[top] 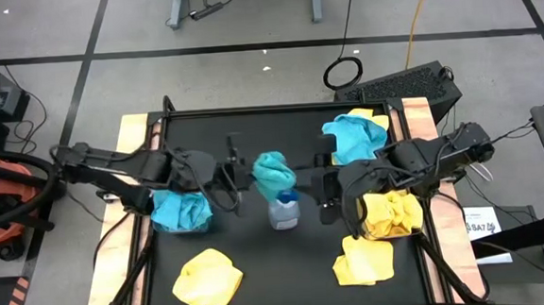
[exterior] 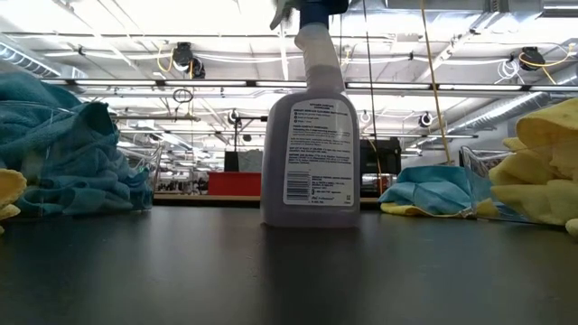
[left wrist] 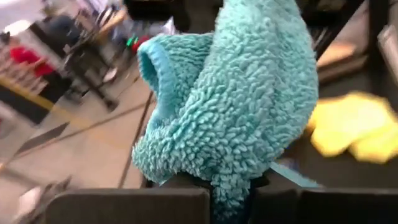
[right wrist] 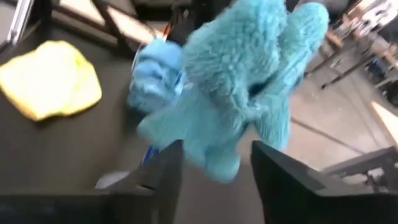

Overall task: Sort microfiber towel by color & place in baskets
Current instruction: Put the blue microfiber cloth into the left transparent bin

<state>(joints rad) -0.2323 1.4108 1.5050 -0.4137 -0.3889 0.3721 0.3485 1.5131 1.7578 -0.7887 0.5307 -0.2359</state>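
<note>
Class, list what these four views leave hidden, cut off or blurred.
- Left basket, high view: walls mostly hidden by teal towels and the left arm.
- Spray bottle, low view: its top is cut off by the upper edge.
- Held teal towel, right wrist view: blurred by motion.

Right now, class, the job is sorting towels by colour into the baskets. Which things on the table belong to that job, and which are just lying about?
Belong to the job:
- fuzzy teal microfiber towel held up between the claws
- loose yellow microfiber towels
- clear plastic basket holding teal cloth
- clear plastic basket holding yellow cloth

Just lying about:
- grey spray bottle with blue top
</note>
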